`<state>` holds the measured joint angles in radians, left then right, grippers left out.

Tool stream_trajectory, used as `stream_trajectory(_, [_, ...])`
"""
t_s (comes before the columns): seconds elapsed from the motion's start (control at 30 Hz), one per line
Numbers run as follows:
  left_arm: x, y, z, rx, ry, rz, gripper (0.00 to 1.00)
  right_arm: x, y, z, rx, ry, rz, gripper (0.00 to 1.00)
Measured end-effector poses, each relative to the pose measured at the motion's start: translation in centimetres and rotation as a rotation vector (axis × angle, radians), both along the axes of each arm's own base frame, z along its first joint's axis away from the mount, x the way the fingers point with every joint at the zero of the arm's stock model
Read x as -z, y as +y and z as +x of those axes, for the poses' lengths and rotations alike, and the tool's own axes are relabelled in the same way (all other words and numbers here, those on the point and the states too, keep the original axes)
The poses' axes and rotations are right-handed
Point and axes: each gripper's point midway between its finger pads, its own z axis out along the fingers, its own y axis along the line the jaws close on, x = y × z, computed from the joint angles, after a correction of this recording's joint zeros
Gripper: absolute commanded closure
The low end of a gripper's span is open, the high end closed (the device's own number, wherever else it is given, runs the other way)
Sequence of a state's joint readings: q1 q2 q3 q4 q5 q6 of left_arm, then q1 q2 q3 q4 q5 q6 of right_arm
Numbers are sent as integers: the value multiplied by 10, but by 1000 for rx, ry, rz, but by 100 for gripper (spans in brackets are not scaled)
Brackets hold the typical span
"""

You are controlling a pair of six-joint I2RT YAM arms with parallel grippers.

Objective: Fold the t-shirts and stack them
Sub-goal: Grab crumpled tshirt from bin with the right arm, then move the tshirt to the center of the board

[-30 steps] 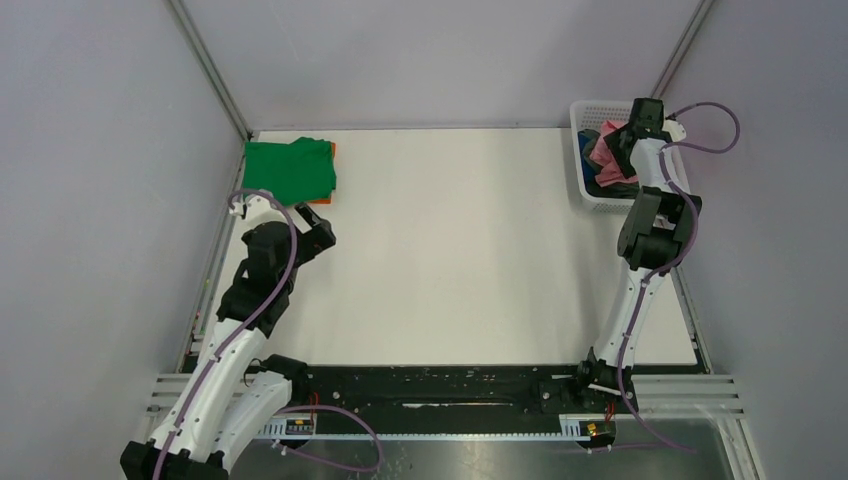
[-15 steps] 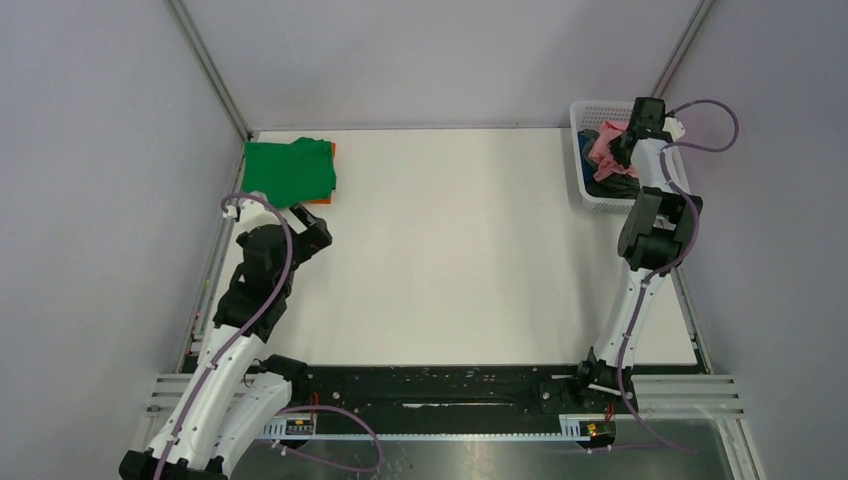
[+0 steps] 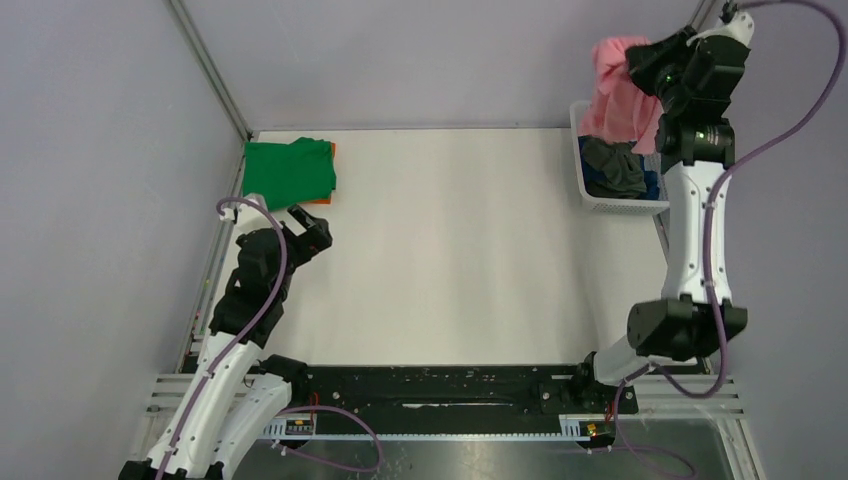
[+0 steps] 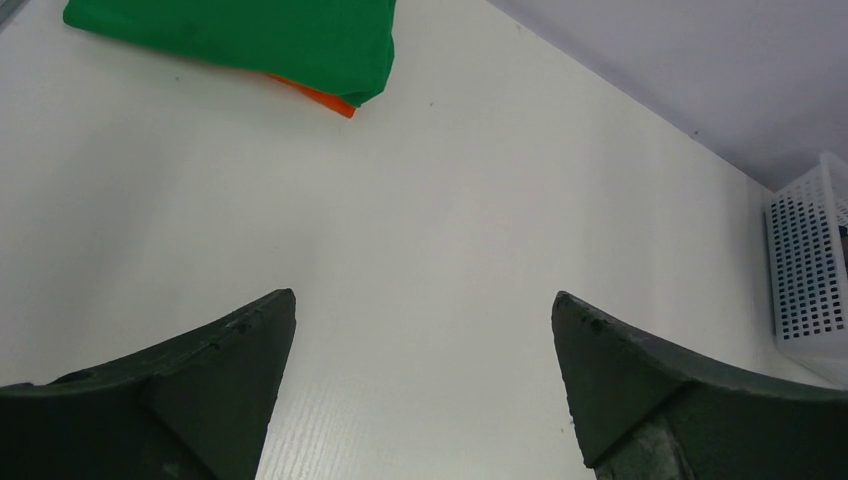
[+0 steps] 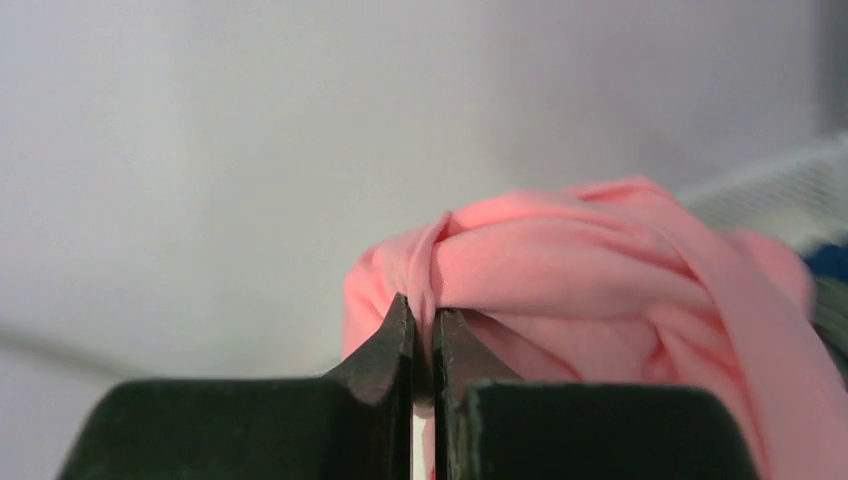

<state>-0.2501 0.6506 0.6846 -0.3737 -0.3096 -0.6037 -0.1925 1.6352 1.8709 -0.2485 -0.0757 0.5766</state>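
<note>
My right gripper is shut on a fold of the pink t-shirt, which hangs in a bunch high above the white basket. A grey t-shirt and a bit of a blue one lie in the basket. At the far left of the table, a folded green t-shirt rests on a folded orange one. My left gripper stands open over bare table, just in front of that stack.
The white lattice basket sits at the table's far right edge. Grey walls with metal posts close in the left, back and right sides. A black rail runs along the near edge by the arm bases.
My right gripper has shut on the pink t-shirt in the basket and lifted it high above the basket. The left arm has barely moved.
</note>
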Motion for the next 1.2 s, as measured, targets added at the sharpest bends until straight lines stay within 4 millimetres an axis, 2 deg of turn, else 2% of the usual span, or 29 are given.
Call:
stream_trajectory(0.07, [-1,-2,-1,9,-5,-5,1,-62,53,-36,-144,-138,-43,100])
stream_trajectory(0.13, [-4,-3,-2,16,-13,-13,1,-104,104,-69,-295,-240,-72,100])
stream_trajectory(0.2, [-6,-4,-3,21,-21,-20,1,-137,158,-108,-474,-329,-80,100])
stream_trajectory(0.27, [-8,-5,-4,27,-27,-25,1,-155,195,-139,-621,-385,-75,100])
stream_trajectory(0.33, [-9,-6,-5,35,-31,-32,1,-165,225,-166,-758,-416,-53,100])
stream_trajectory(0.4, [-10,-8,-6,41,-35,-39,1,-166,248,-183,-863,-417,-27,100])
stream_trajectory(0.5, [-9,-9,-6,45,-32,-44,1,-150,281,-199,-1005,-389,21,100])
stream_trajectory(0.57, [-9,-9,-8,45,-29,-47,1,-123,294,-203,-1060,-345,58,99])
stream_trajectory(0.63, [-7,-8,-9,43,-19,-49,1,-78,299,-202,-1071,-262,90,87])
stream_trajectory(0.7, [-4,-8,-10,39,-9,-53,1,-5,295,-198,-1024,-118,122,65])
stream_trajectory(0.73, [-3,-8,-10,37,-2,-56,1,31,291,-197,-988,-48,133,48])
stream_trajectory(0.8, [1,-8,-10,32,13,-63,1,114,276,-199,-889,110,140,25])
stream_trajectory(0.83, [4,-9,-10,29,25,-67,1,163,265,-203,-822,197,127,11])
stream_trajectory(0.87, [7,-10,-9,28,39,-72,1,210,251,-209,-753,297,114,2])
stream_trajectory(0.93, [17,-14,-8,35,81,-88,1,296,216,-226,-575,510,63,1])
stream_trajectory(1.0, [31,-21,-7,56,133,-107,1,338,186,-240,-436,638,-3,0])
stream_trajectory(1.03, [40,-26,-6,71,165,-119,1,347,171,-245,-370,677,-41,1])
stream_trajectory(1.1, [59,-36,-5,107,230,-142,1,341,153,-243,-292,649,-91,1])
stream_trajectory(1.2, [96,-55,-7,179,363,-169,1,319,148,-237,-286,552,-126,1])
